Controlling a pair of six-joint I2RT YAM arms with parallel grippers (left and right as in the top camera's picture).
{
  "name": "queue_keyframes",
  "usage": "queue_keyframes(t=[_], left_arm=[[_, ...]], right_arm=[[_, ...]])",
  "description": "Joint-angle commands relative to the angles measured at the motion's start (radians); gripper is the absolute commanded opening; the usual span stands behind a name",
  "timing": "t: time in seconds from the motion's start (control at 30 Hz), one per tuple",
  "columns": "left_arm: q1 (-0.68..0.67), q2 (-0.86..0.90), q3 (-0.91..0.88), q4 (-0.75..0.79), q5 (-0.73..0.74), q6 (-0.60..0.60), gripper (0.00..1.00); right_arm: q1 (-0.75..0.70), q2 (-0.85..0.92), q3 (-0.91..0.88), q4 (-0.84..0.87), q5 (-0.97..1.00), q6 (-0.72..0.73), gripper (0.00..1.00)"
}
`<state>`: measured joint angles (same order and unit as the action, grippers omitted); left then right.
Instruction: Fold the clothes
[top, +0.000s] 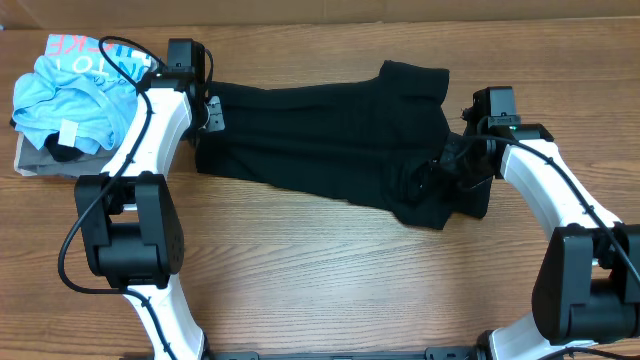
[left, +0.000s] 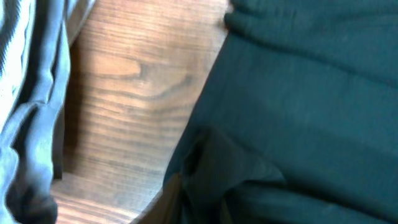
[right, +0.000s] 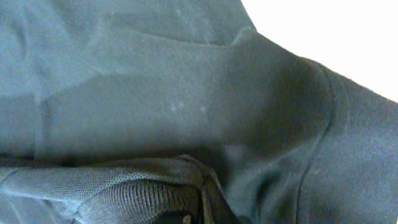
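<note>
One black garment (top: 320, 140) lies spread across the middle of the table (top: 330, 280), running from the left gripper (top: 205, 115) at its left edge to the right gripper (top: 455, 168) at its rumpled right end. The right gripper looks clenched on a bunched ridge of cloth, while the left one's fingers are hidden, so whether it grips anything cannot be told. Soft, light and limp, the cloth will likely sag wherever unsupported, so hems and corners at both ends seem the best holds.
</note>
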<state>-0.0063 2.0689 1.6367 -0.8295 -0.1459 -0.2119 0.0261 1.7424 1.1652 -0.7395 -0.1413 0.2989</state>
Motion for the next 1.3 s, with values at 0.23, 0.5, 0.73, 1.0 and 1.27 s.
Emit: queue_keyframes(t=[0.23, 0.5, 0.73, 1.0, 1.27], left_arm=[[0.002, -0.001, 0.026, 0.053, 0.047, 0.010, 0.94], [0.010, -0.003, 0.396, -0.243, 0.149, 0.130, 0.98], [0.000, -0.002, 0.737, -0.378, 0.224, 0.164, 0.99], [0.001, 0.149, 0.737, -0.280, 0.193, 0.126, 0.94], [0.001, 0.332, 0.737, -0.246, 0.177, 0.070, 0.82]], right_arm=[[-0.009, 0.000, 0.047, 0.008, 0.013, -0.016, 0.35], [-0.009, -0.010, 0.413, -0.314, -0.008, -0.126, 0.76], [-0.009, -0.010, 0.806, -0.566, -0.004, -0.226, 0.84], [-0.009, -0.001, 0.826, -0.635, 0.002, -0.224, 0.84], [-0.009, 0.005, 0.818, -0.662, 0.003, -0.224, 0.83]])
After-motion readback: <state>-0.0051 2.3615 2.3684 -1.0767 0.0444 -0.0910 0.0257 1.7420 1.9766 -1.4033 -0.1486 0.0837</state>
